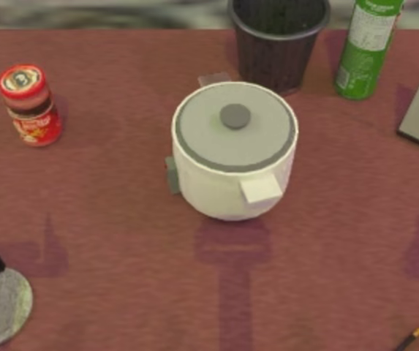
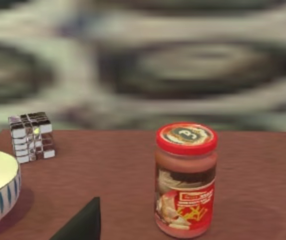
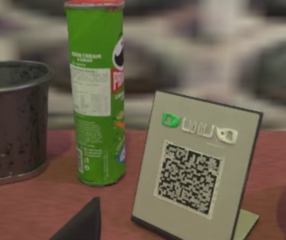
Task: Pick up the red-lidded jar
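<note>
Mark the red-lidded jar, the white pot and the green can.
red-lidded jar (image 2: 185, 187): left wrist view, on the red label.
white pot (image 1: 235, 116): top view, on the lid's grey knob.
green can (image 3: 97, 100): right wrist view, on the side's middle.

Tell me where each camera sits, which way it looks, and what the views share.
Top view: above the table, looking down; left arm's base at left edge.
Left wrist view: on the left arm, facing the red-lidded jar; one dark fingertip shows.
Right wrist view: on the right arm, facing the green can and QR sign; one fingertip shows.
Shared: top sees jar, can, sign.
</note>
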Tool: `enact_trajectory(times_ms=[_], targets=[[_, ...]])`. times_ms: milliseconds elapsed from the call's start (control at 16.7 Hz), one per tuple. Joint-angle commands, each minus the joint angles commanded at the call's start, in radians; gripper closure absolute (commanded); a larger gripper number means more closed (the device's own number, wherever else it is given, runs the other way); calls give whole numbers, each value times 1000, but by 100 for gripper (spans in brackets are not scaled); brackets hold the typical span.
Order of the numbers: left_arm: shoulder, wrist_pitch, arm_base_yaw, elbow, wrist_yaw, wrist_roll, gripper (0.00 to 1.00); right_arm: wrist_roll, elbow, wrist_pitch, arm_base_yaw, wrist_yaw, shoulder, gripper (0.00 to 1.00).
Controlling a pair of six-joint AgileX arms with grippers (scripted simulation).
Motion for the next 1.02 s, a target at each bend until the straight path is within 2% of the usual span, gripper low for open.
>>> enact_trajectory(times_ms=[240,420,720,1020], targets=[[19,-10,-1,27,1,3,0,0,0,0,0,0,0,0],[105,-61,-5,142,4,15,0,0,0,0,0,0,0,0],[398,-244,-20,471,17,50,0,0,0,0,0,0,0,0],[839,-521,-34,906,31,93,0,0,0,0,0,0,0,0]])
